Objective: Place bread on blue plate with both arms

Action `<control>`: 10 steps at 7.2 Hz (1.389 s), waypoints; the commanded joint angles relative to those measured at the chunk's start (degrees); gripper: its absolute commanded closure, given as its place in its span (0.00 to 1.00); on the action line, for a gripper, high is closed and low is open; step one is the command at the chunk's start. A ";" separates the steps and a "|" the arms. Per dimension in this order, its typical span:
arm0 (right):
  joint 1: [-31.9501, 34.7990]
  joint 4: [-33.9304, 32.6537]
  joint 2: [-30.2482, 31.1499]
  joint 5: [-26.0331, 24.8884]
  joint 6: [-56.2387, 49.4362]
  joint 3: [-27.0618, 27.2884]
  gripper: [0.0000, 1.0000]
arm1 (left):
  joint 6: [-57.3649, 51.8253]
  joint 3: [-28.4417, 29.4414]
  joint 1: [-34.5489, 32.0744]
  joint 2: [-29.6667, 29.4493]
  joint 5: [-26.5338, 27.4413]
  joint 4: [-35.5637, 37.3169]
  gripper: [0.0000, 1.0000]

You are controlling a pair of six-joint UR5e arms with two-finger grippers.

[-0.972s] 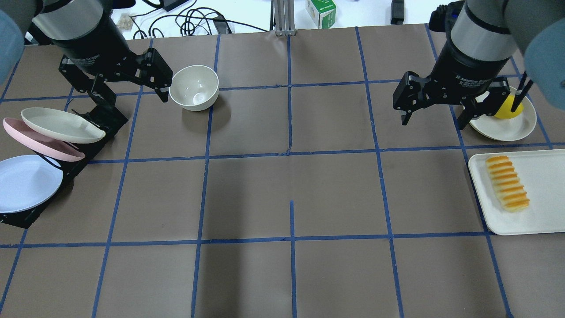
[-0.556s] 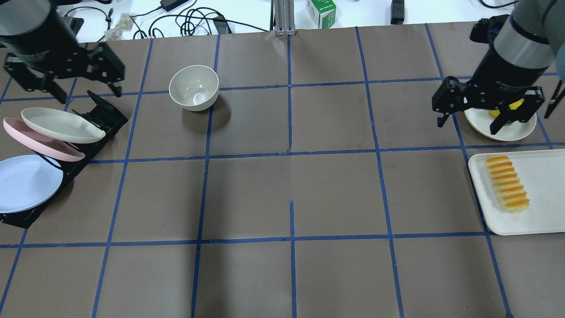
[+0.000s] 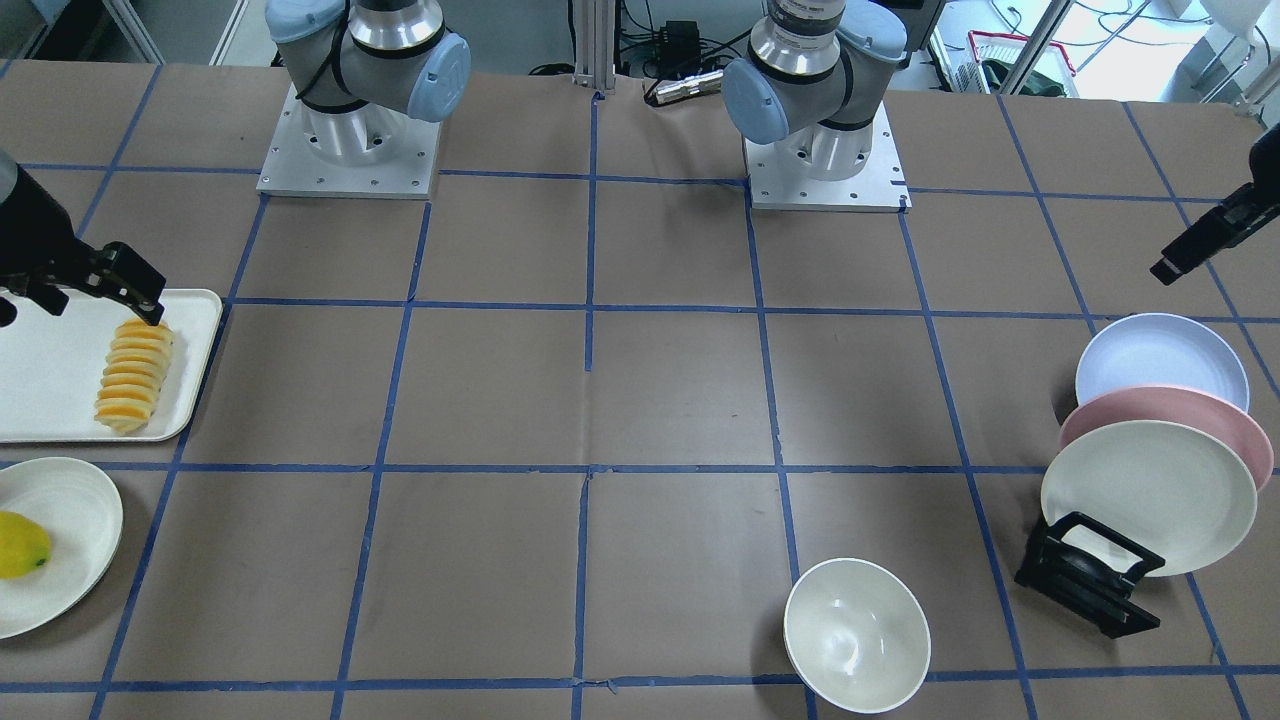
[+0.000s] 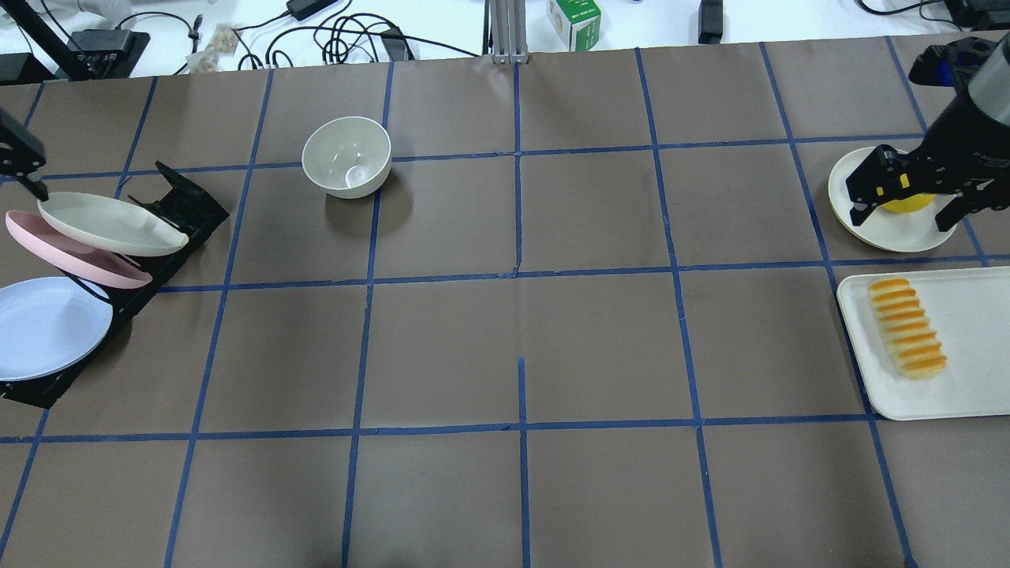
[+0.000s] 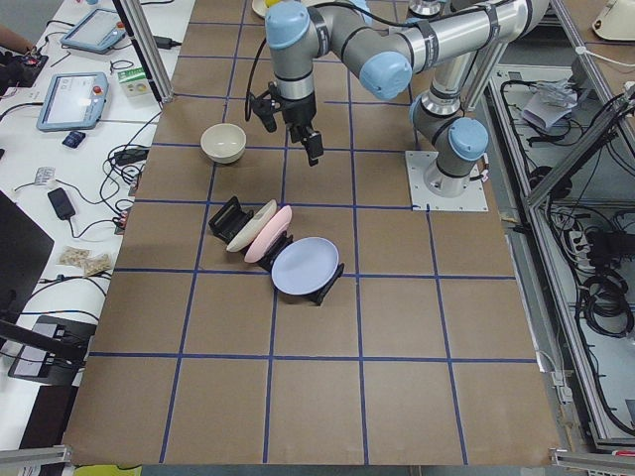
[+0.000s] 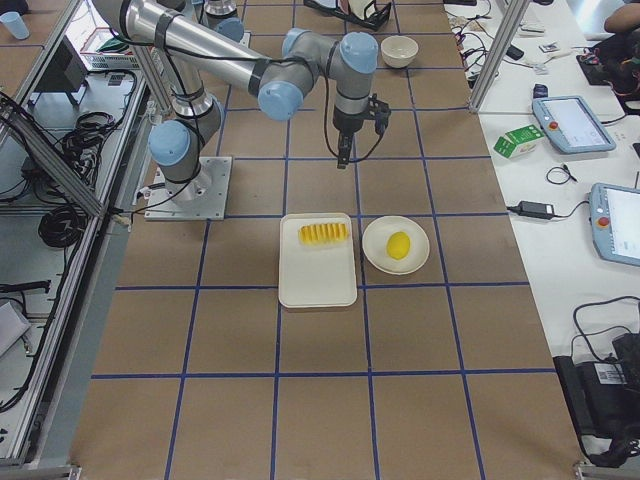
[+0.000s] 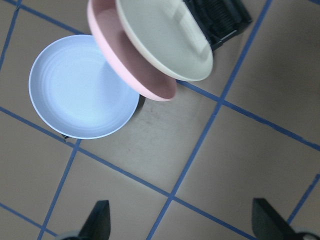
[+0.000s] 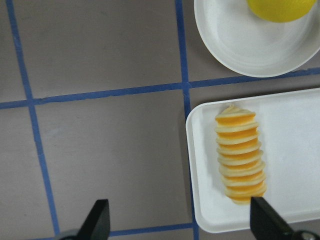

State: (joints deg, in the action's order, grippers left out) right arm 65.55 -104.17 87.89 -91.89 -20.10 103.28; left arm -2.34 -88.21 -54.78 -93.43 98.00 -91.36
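Your right gripper (image 4: 899, 214) hangs wide open and empty above the table's right end, where the bread (image 4: 907, 327) lies on the white tray (image 4: 974, 383). Your left gripper (image 7: 182, 222), equally spread and empty, hangs near the rack (image 4: 187, 203) holding the blue plate (image 4: 47, 327) at the left end.

readable text: none | green box (image 4: 574, 21) print: too small

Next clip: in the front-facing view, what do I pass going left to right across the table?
lemon → bread → cream bowl → blue plate. The pink plate and cream plate overlap it sideways, so they are left out.
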 commanded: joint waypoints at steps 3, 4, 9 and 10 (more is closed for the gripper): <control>-7.88 -10.84 -7.09 -0.83 -14.04 5.44 0.00 | -1.17 -2.84 13.62 -8.42 6.50 12.00 0.00; -8.68 -12.62 -9.82 -0.93 -14.96 5.44 0.00 | -0.82 -3.28 15.38 -10.44 6.33 12.87 0.00; -9.21 -12.64 -17.74 -3.30 -14.88 5.44 0.00 | -0.91 -7.85 15.75 -17.21 5.63 23.07 0.05; -9.21 -12.64 -18.89 -3.30 -14.54 5.44 0.00 | -0.91 -7.85 15.75 -18.18 5.54 23.42 0.10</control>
State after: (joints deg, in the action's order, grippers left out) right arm 56.35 -116.79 70.71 -94.97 -34.92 108.72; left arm -3.28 -95.92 -39.03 -110.34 103.64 -68.37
